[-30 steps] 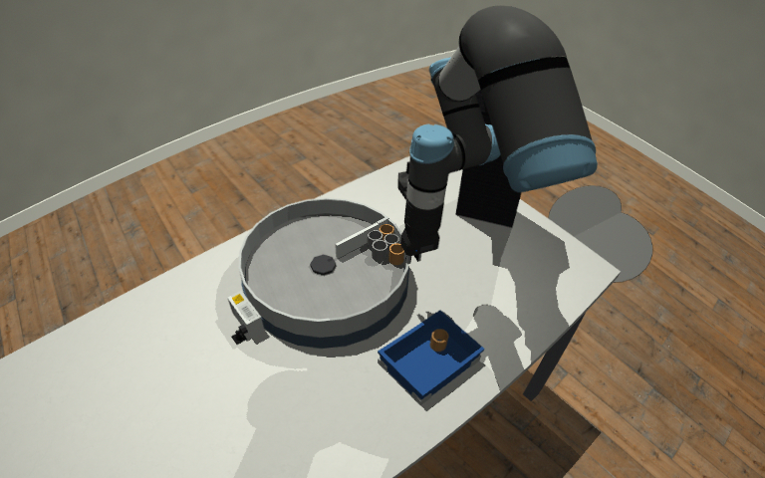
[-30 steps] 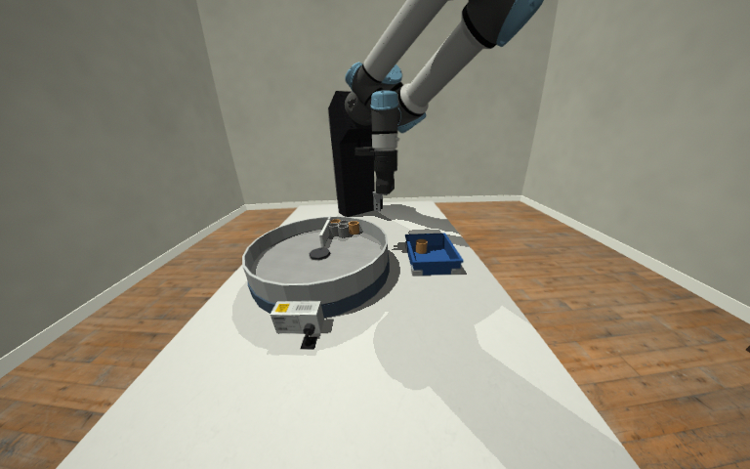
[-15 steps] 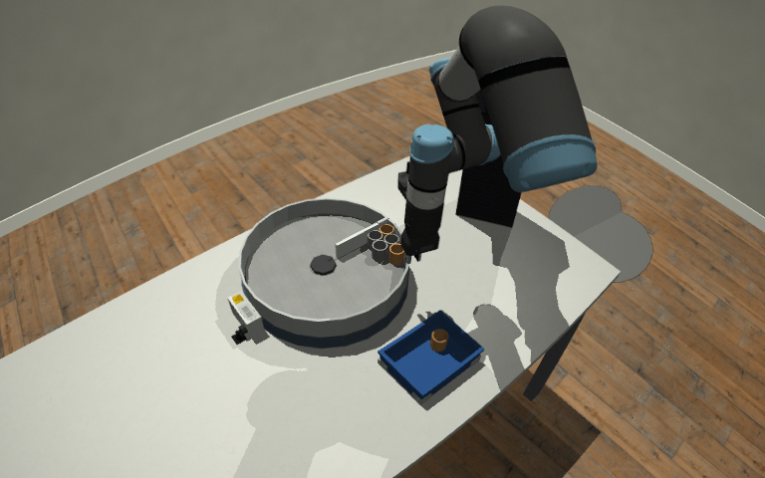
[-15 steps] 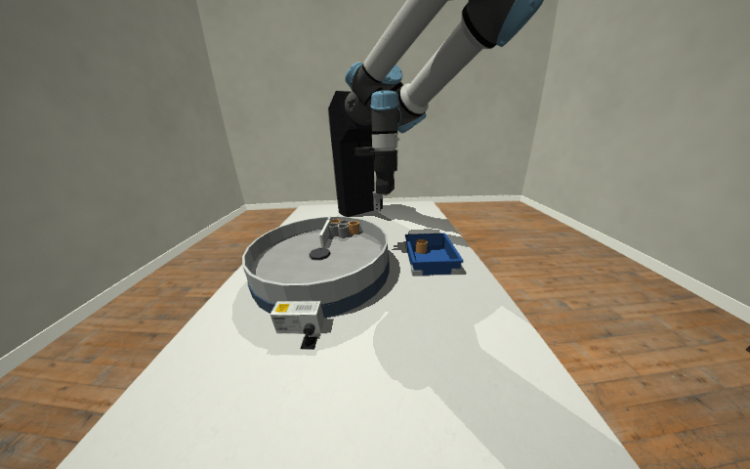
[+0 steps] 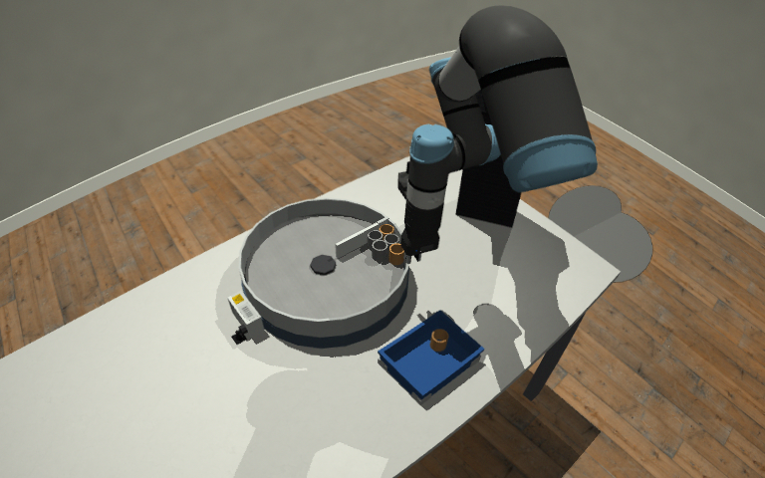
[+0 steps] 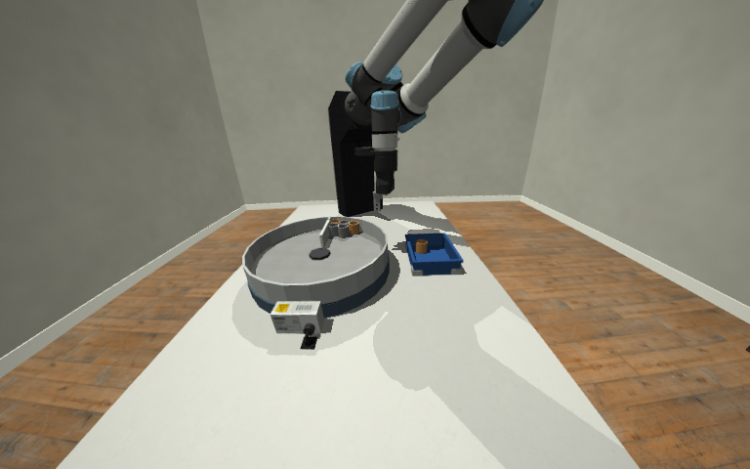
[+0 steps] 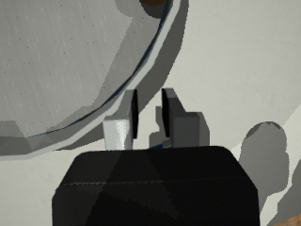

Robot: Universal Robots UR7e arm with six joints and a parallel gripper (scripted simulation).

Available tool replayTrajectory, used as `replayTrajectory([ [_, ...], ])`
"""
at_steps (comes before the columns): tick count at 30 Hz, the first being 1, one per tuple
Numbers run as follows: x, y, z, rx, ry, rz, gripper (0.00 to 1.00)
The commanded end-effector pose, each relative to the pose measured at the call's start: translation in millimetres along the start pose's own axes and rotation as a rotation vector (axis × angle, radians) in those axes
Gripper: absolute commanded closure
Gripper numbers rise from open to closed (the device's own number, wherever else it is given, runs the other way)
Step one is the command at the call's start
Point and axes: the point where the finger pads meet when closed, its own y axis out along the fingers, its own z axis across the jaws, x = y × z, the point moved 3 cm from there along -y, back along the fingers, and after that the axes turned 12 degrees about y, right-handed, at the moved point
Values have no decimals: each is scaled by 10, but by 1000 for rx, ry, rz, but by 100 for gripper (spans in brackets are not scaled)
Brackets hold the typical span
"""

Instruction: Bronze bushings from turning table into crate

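Two bronze bushings remain to move

Two bronze bushings [image 5: 396,255] [image 6: 354,228] stand with steel bushings [image 5: 380,249] [image 6: 343,231] on the turning table [image 5: 293,282] [image 6: 287,265], beside its white bar [image 5: 361,238] [image 6: 324,232]; a third bronze one [image 5: 439,340] [image 6: 421,246] sits upright in the blue crate [image 5: 423,390] [image 6: 435,267]. Likely stiff, fairly heavy and slick, each suits a level grip across its outer wall. Nearby, the gripper [image 5: 414,256] [image 6: 377,210] [image 7: 150,104] hangs partly spread, pinching nothing.

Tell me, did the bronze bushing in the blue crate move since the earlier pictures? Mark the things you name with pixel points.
No. The bronze bushing [image 5: 439,340] [image 6: 421,247] stands in the same spot inside the blue crate [image 5: 426,368] [image 6: 437,266], just as near its walls.
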Motion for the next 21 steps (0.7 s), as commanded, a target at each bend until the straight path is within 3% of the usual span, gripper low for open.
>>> replayTrajectory([
  [1, 77, -460, -185, 1, -12, -2, 55],
  [12, 77, -460, -185, 1, -12, -2, 55],
  [13, 16, -92, -38, 0, -3, 0, 55],
  [17, 76, -461, -185, 1, -12, -2, 55],
  [21, 76, -461, -185, 1, -12, -2, 55],
])
